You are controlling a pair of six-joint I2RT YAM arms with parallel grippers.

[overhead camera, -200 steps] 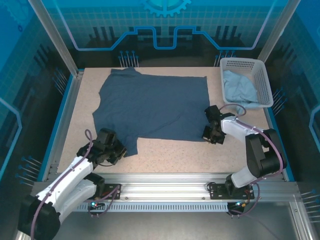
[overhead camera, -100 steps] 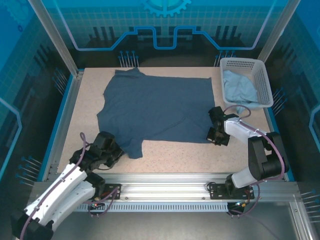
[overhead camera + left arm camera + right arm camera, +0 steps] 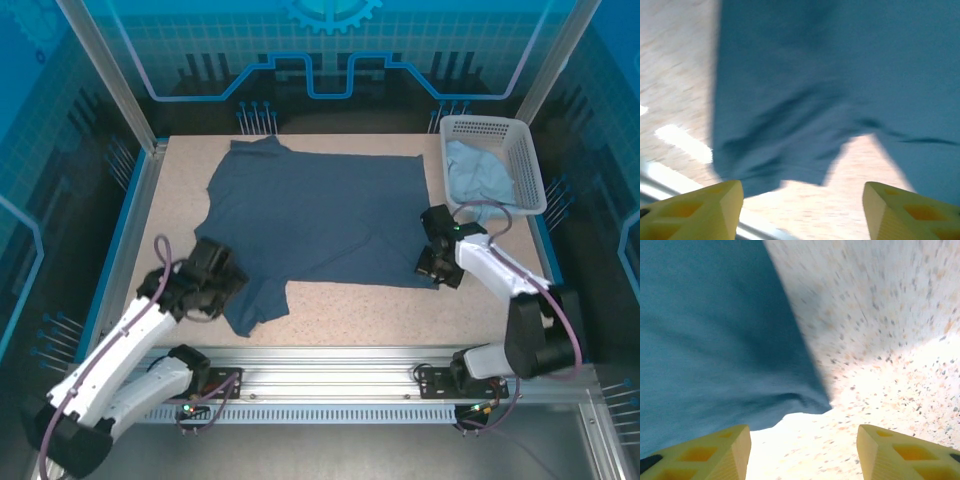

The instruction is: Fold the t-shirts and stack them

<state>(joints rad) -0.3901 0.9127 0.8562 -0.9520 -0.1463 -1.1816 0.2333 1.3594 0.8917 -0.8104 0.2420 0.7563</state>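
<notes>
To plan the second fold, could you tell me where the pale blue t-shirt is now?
In the top view, the pale blue t-shirt lies crumpled inside the white basket at the far right, beside the dark slate-blue t-shirt.

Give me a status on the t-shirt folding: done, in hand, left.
Done: the dark blue t-shirt lies spread flat on the table. In hand: nothing gripped; the left gripper and right gripper hang open over its near edge. Left: every fold, plus the pale blue t-shirt, crumpled in the white basket, and the stacking.
</notes>
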